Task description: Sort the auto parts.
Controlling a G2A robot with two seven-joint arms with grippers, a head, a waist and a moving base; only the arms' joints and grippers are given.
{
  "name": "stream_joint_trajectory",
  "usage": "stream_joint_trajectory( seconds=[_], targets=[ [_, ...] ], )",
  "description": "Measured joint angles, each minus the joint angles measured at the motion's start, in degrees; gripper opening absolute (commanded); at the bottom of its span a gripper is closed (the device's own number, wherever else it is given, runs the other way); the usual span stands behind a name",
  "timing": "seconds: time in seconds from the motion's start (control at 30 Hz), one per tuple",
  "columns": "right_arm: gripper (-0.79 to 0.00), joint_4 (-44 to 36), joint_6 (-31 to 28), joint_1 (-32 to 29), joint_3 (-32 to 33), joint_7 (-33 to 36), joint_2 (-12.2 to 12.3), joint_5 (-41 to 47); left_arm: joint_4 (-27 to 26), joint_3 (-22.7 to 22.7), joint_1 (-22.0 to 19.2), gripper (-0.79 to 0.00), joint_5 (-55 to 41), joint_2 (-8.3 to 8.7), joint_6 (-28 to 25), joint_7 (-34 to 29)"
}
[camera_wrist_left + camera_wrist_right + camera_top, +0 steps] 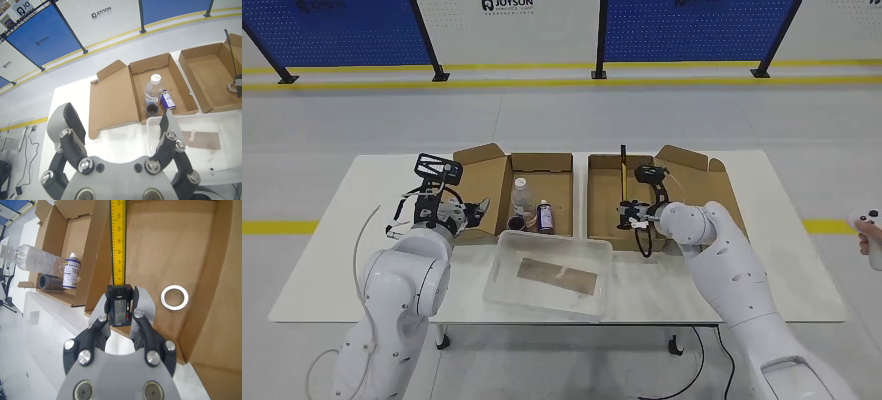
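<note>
caliper (119, 247), just one, is clamped in the right pincer (121, 298) near one ring (174, 307); left pincer (117, 113) spread apart

The top camera sits above the arms, looking down on the whole worktop (322, 270) and the floor (562, 110) past its far edge. The left wrist camera rides high behind the left hand (117, 108), facing across the left box (143, 75) toward the right box (208, 72). The right wrist camera hangs close over the right box, looking along the caliper (118, 247) its right hand (121, 294) grips. All three share the left box
</note>
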Motion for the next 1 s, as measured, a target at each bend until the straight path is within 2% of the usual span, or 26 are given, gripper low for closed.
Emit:
stream_joint_trajectory(
  seconds=[0.03,0.07,0.1,0.4,0.6,0.7,0.83,1.0],
  targets=[
    [-0.523,1.1,-0.1,0.5,-0.4,0.0,-0.2,0.4,0.0,0.0,0.0,0.0,0.0,0.0,0.0,0.0],
    [-0.243,1.8,-0.2,0.8,-0.7,-0.1,-0.3,0.9,0.0,0.0,0.0,0.0,0.0,0.0,0.0,0.0],
    [0.0,2.4,-0.1,1.0,-0.9,-0.2,-0.5,1.2,0.0,0.0,0.0,0.0,0.0,0.0,0.0,0.0],
    [0.0,5.8,-1.5,2.7,-1.8,-0.5,-0.8,2.0,0.0,0.0,0.0,0.0,0.0,0.0,0.0,0.0],
    [0.0,2.1,-3.7,1.7,-0.6,-2.6,-0.2,0.8,0.0,0.0,0.0,0.0,0.0,0.0,0.0,0.0],
    [0.0,-1.6,-7.0,-0.1,1.6,-5.3,0.8,-0.2,0.0,0.0,0.0,0.0,0.0,0.0,0.0,0.0],
    [0.0,-10.7,-13.1,-4.8,5.5,-8.5,2.5,-2.6,0.0,0.0,0.0,0.0,0.0,0.0,0.0,0.0],
    [0.0,-24.0,-15.1,-13.0,11.8,-11.4,4.4,-5.5,0.0,0.0,0.0,0.0,0.0,0.0,0.0,0.0]
  ],
)
